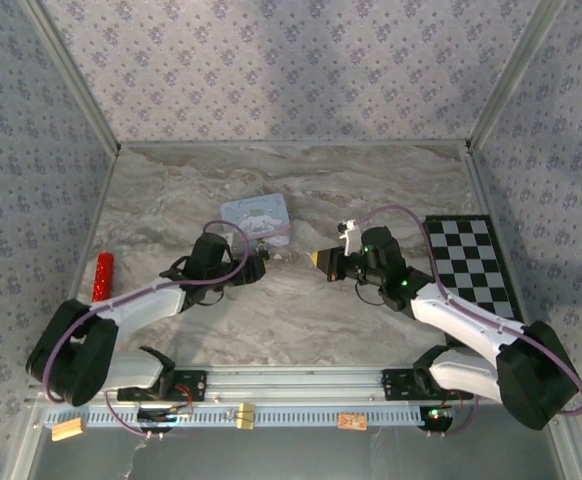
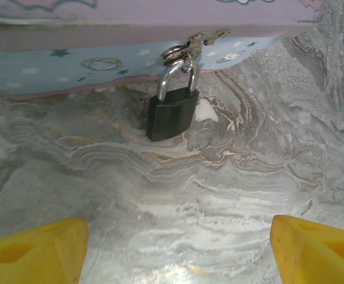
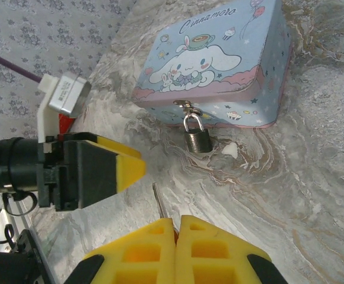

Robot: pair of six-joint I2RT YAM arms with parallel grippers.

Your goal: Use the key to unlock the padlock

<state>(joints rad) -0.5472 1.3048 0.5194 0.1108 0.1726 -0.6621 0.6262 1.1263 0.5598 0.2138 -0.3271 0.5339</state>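
**Left hand open short of padlock; right hand pinching key**

Left hand [image 2: 178,251]: yellow fingertips [image 2: 39,248] spread wide, nothing between them, low over the bench [image 2: 231,195]. It points at the padlock [image 2: 172,112], which is ahead of it, not touching.

Right hand [image 3: 177,228]: closed tight on the key [image 3: 158,201]. Thin metal blade sticks out past the tips toward the lock, well short of it.

Padlock: mid-bench, between the two hands, at the near side of the pastel tin [image 3: 219,59]. Its silvery shackle [image 2: 175,74] goes through the tin's hasp [image 2: 207,36], and the dark body lies tilted on the bench against the tin wall. Keyhole can't be made out.

Handling, as a judgement:
- Small, rigid metal, light, smooth sides, probably slippery.
- Loose on the hasp, so it will likely swing or twist when the key pushes.
- Best hold: left hand across the flat faces of the dark body, clear of the shackle and the bottom end, so the key can enter.
- The tin looks light and may slide if tugged.
- The key blade is thin, so line it up before pushing.
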